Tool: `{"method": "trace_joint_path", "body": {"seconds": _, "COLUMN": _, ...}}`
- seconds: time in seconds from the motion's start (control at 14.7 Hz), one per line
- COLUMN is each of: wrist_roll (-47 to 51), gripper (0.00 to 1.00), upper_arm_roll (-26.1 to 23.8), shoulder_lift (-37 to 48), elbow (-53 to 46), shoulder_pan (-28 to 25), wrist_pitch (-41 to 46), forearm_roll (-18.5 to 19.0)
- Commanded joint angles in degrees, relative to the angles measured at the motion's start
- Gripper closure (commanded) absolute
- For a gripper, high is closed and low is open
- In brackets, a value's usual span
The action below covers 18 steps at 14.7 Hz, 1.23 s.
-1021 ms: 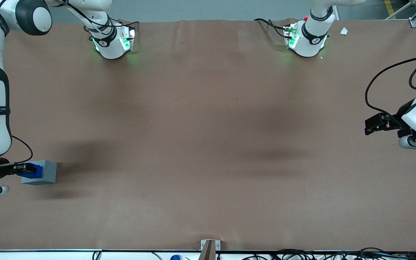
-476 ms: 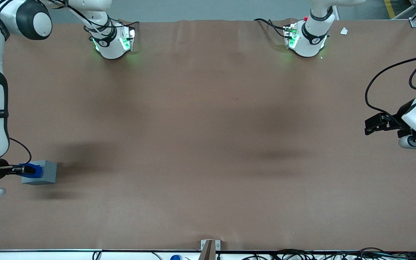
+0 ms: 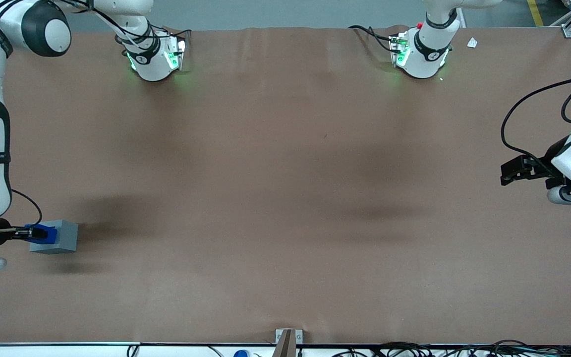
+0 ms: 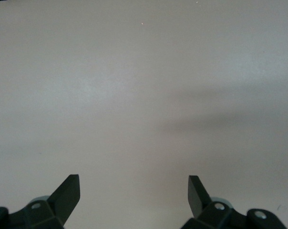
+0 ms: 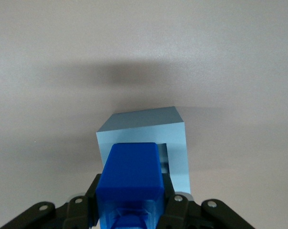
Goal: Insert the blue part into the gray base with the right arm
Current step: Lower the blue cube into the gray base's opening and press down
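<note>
The gray base (image 3: 61, 237) sits on the brown table at the working arm's end, fairly near the front camera. My right gripper (image 3: 37, 233) is shut on the blue part (image 3: 45, 233) and holds it over the base's edge nearest the arm. In the right wrist view the blue part (image 5: 132, 179) sits clamped between the black fingers (image 5: 175, 207), just above the gray base (image 5: 146, 131), covering most of its square recess (image 5: 163, 160).
The brown table mat (image 3: 285, 198) spreads wide toward the parked arm's end. Two arm bases (image 3: 154, 54) with green lights stand at the table's back edge. A small bracket (image 3: 288, 339) sits at the front edge.
The right gripper with the blue part has barely moved, and the part is still over the gray base. The base has not moved.
</note>
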State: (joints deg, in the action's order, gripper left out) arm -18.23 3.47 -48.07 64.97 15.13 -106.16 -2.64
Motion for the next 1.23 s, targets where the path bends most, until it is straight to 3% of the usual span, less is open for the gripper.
{"method": "trace_joint_path", "body": {"seconds": 0.0, "wrist_roll": 0.5, "gripper": 1.00, "upper_arm_roll": -0.7, "shoulder_lift": -1.2, "elbow": -2.0, "shoulder_pan": 0.7, "wrist_pitch": 1.0, "forearm_roll": 0.6}}
{"method": "trace_joint_path", "body": {"seconds": 1.16, "wrist_roll": -1.3, "gripper": 1.00, "upper_arm_roll": -0.6, "shoulder_lift": -2.2, "elbow": -2.3, "shoulder_pan": 1.2, "wrist_pitch": 0.9, "forearm_roll": 2.0}}
